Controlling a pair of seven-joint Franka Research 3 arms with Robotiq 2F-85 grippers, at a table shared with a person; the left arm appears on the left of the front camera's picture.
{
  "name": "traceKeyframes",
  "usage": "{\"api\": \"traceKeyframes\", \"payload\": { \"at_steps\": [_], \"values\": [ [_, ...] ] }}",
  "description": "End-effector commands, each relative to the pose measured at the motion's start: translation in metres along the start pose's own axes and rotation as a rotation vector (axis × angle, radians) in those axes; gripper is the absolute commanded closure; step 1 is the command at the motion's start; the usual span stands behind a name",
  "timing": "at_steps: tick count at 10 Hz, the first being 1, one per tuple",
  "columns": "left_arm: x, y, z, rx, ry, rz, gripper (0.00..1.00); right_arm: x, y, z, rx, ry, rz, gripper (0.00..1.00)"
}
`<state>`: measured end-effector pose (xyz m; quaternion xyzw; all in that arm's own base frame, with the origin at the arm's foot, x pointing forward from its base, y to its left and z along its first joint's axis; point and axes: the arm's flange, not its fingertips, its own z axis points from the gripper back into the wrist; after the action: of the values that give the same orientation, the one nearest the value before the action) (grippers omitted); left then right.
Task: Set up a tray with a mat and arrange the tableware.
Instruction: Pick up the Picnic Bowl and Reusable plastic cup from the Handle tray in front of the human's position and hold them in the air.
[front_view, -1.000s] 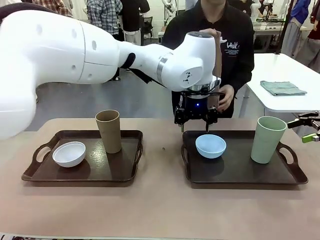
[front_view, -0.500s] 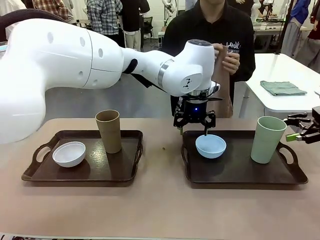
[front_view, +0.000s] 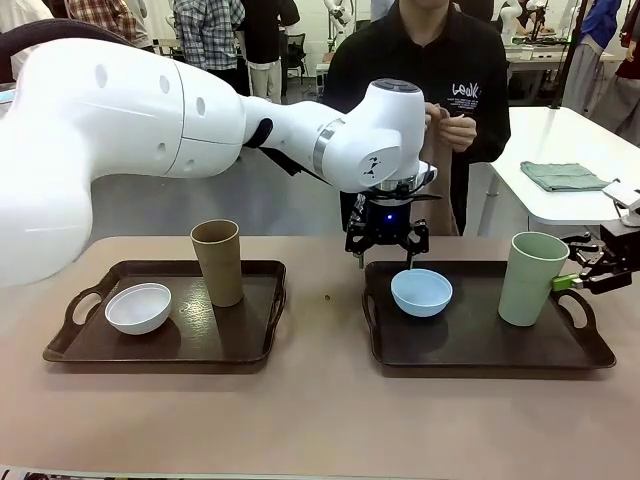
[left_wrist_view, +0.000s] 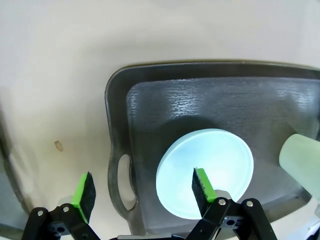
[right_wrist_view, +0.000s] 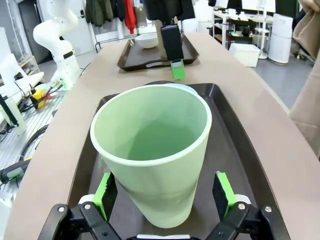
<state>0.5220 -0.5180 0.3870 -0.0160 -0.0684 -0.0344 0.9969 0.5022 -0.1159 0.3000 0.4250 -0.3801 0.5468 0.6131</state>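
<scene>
On the right tray (front_view: 480, 345) lies the light blue bowl (front_view: 421, 292) (left_wrist_view: 210, 165), with the pale green cup (front_view: 533, 278) (right_wrist_view: 150, 145) standing to its right. My left gripper (front_view: 387, 255) (left_wrist_view: 143, 187) hangs open above the tray's left end, one finger over the bowl's rim and the other outside the tray. My right gripper (front_view: 568, 280) (right_wrist_view: 164, 192) is open, and its pads flank the green cup's middle with small gaps. The left tray (front_view: 70, 340) holds the white bowl (front_view: 138, 307) and the tan-brown cup (front_view: 218, 262).
The person at the far side holds up a taupe sheet (front_view: 438, 185) with both hands. A folded grey-green cloth (front_view: 565, 176) lies on a white table at the back right. A small speck (front_view: 327, 297) sits between the trays.
My right gripper came in from the right edge to straddle the green cup, which shifted slightly left. The left gripper sank a little. The person's hands met at the top of the sheet.
</scene>
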Motion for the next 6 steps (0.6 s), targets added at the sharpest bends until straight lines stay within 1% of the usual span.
{"api": "traceKeyframes", "payload": {
  "at_steps": [1, 4, 6],
  "values": [
    [0.014, -0.009, -0.007, -0.030, -0.018, 0.006, 0.00, -0.008, 0.001, -0.012, 0.010, 0.019, 0.000, 0.00],
    [0.022, -0.019, -0.028, -0.019, 0.031, 0.001, 0.00, -0.017, -0.001, -0.026, 0.029, 0.027, 0.020, 0.00],
    [0.026, -0.019, -0.038, -0.014, 0.059, 0.008, 0.00, -0.019, -0.002, -0.027, 0.020, 0.032, 0.029, 0.00]
  ]
}}
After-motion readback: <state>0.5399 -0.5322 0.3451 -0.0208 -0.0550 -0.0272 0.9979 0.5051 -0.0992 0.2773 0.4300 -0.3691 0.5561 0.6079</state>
